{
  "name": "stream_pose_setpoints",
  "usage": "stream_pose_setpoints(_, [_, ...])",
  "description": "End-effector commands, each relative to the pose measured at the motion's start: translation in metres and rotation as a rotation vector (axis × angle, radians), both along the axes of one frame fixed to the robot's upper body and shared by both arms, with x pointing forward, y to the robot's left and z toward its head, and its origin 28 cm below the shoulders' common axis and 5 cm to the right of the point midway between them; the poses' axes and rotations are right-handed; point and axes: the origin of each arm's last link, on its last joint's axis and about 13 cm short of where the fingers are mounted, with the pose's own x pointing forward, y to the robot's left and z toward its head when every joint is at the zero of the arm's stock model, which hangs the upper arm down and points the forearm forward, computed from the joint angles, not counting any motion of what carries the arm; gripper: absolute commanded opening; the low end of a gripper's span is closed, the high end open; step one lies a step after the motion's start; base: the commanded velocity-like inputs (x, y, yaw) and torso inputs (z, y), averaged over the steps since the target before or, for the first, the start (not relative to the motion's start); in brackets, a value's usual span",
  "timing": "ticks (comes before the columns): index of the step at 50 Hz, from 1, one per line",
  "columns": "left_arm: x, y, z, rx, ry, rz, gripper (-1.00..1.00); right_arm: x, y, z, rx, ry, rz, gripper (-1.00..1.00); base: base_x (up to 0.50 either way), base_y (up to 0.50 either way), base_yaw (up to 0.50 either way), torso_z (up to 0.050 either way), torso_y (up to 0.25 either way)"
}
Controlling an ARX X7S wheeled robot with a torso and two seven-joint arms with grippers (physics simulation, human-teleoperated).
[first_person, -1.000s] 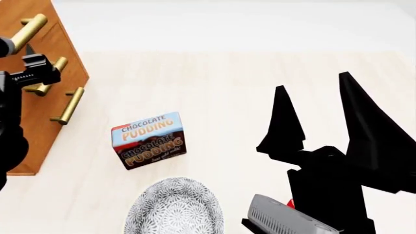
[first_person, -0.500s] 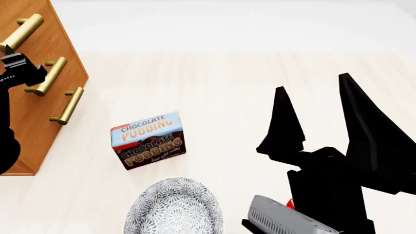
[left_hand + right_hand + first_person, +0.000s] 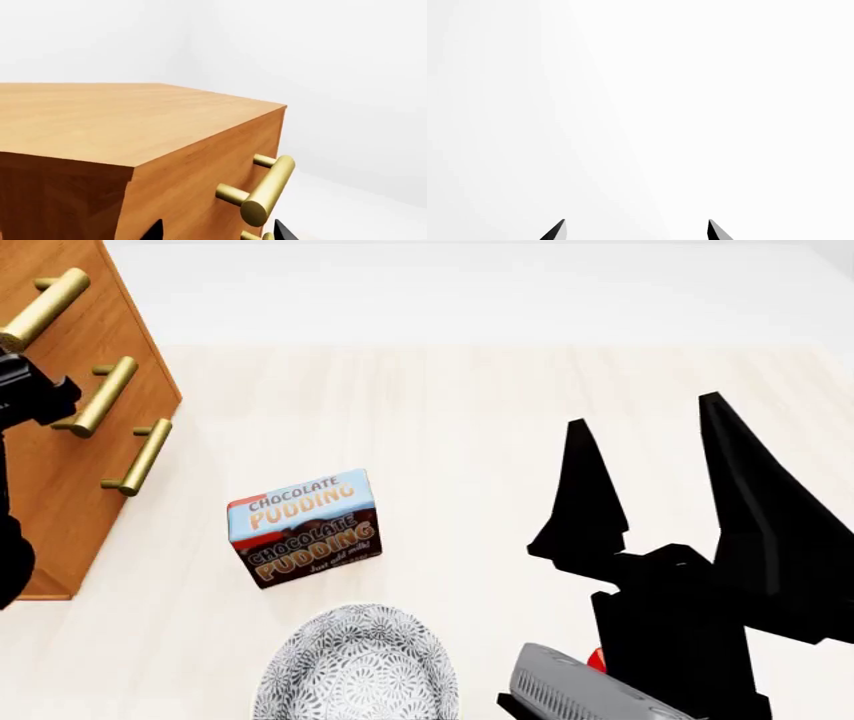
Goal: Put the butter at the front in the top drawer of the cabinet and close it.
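The butter does not show in any view. The orange-brown wooden cabinet (image 3: 67,470) stands at the left of the head view, and the top drawer's front (image 3: 83,275) is flush with it. The brass bar handle (image 3: 267,190) of the top drawer shows at the lower right of the left wrist view just beyond my left gripper (image 3: 219,232), which is open and holds nothing. In the head view only a black part of the left arm (image 3: 27,390) shows beside the middle handle (image 3: 100,395). My right gripper (image 3: 642,410) stands open and empty, its fingers pointing up; its wrist view shows only white.
A chocolate pudding box (image 3: 304,527) stands on the pale wood floor in front of the cabinet. A grey patterned bowl (image 3: 356,665) lies at the near edge. A small red shape (image 3: 597,660) peeks out behind the right arm. The lowest handle (image 3: 138,456) sits below the others.
My left arm has drawn back to the left, uncovering the top handle in the head view. The right arm, pudding box and bowl have not moved.
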Motion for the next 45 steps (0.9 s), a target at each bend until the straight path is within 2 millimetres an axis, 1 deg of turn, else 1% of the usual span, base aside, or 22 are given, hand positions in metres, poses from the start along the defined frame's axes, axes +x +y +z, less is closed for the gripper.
stream_pose_setpoints(1, [-0.006, 0.032, 0.013, 0.029, -0.044, 0.253, 1.0, 0.0, -0.001, 0.0, 0.004, -0.004, -0.006, 1.0, 0.0, 0.0, 0.01, 0.0, 0.011])
stream_pose_setpoints(12, [-0.011, 0.009, 0.01, 0.071, -0.046, 0.082, 1.0, 0.001, -0.003, -0.002, 0.013, -0.001, -0.009, 1.0, 0.0, 0.0, 0.01, 0.0, 0.002])
stream_pose_setpoints(21, [-0.017, -0.006, -0.002, 0.1, -0.012, -0.024, 1.0, 0.001, -0.003, -0.002, 0.019, -0.007, -0.008, 1.0, 0.0, 0.0, 0.0, 0.0, 0.0])
stream_pose_setpoints(33, [-0.042, -0.031, -0.007, 0.136, -0.042, -0.188, 1.0, 0.002, -0.003, -0.001, 0.024, -0.013, -0.006, 1.0, 0.0, 0.0, 0.0, 0.0, 0.0])
stream_pose_setpoints(37, [-0.051, -0.036, -0.007, 0.127, -0.059, -0.234, 1.0, 0.002, -0.003, -0.001, 0.024, -0.014, -0.005, 1.0, 0.0, 0.0, 0.0, 0.0, 0.0])
stream_pose_setpoints(45, [-0.062, -0.045, -0.01, 0.127, -0.069, -0.293, 1.0, 0.001, -0.002, 0.0, 0.025, -0.018, 0.0, 1.0, 0.0, 0.0, 0.0, 0.0, 0.0])
